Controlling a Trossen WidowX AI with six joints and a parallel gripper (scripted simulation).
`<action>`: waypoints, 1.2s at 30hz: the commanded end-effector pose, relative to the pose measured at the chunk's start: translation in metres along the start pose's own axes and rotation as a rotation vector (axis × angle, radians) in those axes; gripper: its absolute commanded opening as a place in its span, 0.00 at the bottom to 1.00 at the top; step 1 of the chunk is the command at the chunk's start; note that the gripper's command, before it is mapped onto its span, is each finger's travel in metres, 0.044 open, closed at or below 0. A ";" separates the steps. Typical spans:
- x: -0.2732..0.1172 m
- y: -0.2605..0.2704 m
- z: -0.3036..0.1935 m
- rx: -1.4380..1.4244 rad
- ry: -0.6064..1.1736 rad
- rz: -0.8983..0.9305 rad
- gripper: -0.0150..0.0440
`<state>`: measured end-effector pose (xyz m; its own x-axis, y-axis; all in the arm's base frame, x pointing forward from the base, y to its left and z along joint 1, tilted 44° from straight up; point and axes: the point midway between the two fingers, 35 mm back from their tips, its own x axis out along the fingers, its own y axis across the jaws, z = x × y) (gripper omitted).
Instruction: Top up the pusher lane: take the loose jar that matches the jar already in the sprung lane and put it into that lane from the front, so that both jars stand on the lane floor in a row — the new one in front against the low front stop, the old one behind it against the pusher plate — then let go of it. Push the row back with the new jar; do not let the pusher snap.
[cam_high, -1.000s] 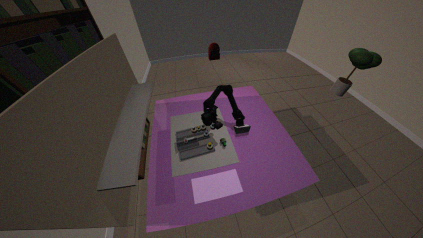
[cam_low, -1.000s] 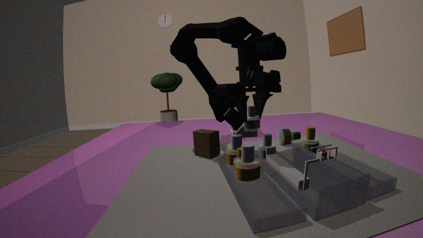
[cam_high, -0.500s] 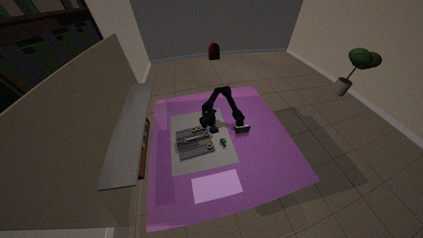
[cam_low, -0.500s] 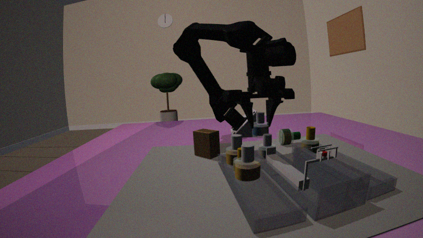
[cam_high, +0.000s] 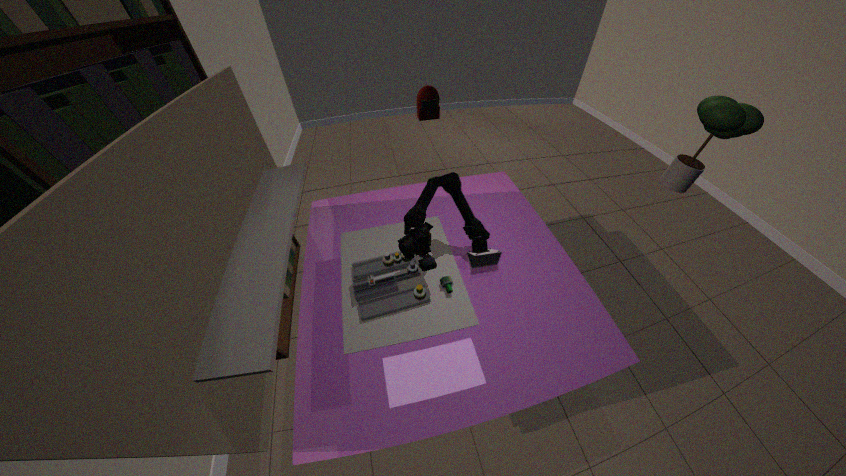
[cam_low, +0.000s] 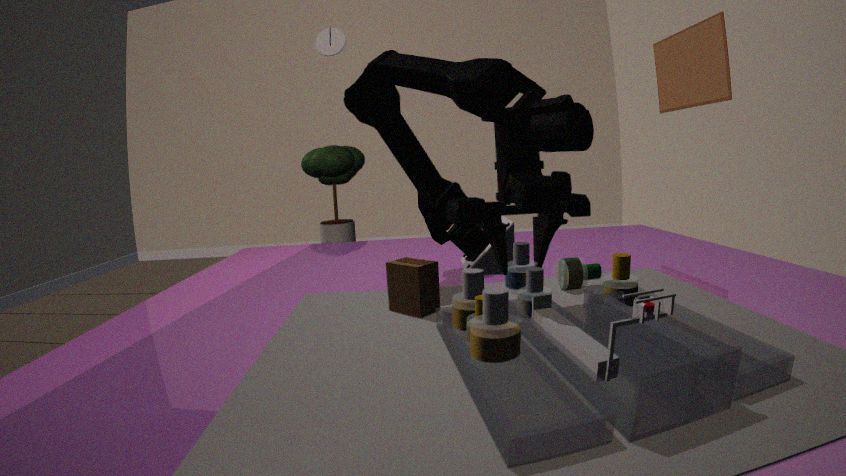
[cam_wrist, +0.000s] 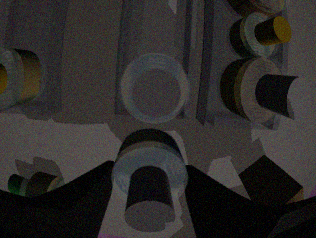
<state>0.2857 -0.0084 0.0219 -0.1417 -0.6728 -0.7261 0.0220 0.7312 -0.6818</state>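
My gripper (cam_low: 521, 264) (cam_wrist: 149, 170) is shut on a jar (cam_low: 518, 277) (cam_wrist: 150, 192) with a grey lid and a dark blue band. It holds the jar upright just outside the front end of the sprung lane; the height of its base above the mat is hard to tell. In the top view the gripper (cam_high: 427, 262) hides the held jar. The lane jar (cam_high: 412, 268) (cam_low: 534, 296) (cam_wrist: 156, 89), also grey-lidded, stands at the lane's front, straight ahead of the held one with a gap between. A pale bar (cam_high: 390, 275) (cam_low: 573, 338) runs along the lane behind it.
A side lane holds jars with amber bands (cam_low: 495, 343) (cam_wrist: 255, 90) and a small yellow-lidded jar (cam_wrist: 248, 36). The other side lane holds a yellow-lidded jar (cam_high: 419, 291) (cam_low: 621, 286). A green-lidded jar (cam_high: 446, 283) (cam_low: 570, 273) lies on its side. A brown block (cam_low: 412, 288) (cam_wrist: 270, 179) stands nearby.
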 end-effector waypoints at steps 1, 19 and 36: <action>0.001 0.000 0.002 -0.004 -0.001 -0.002 0.25; 0.001 0.000 0.011 -0.004 -0.001 -0.002 0.25; 0.001 0.000 0.019 -0.003 -0.002 -0.002 0.25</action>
<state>0.2964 -0.0108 0.0195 -0.1589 -0.6735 -0.7219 0.0071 0.7304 -0.6830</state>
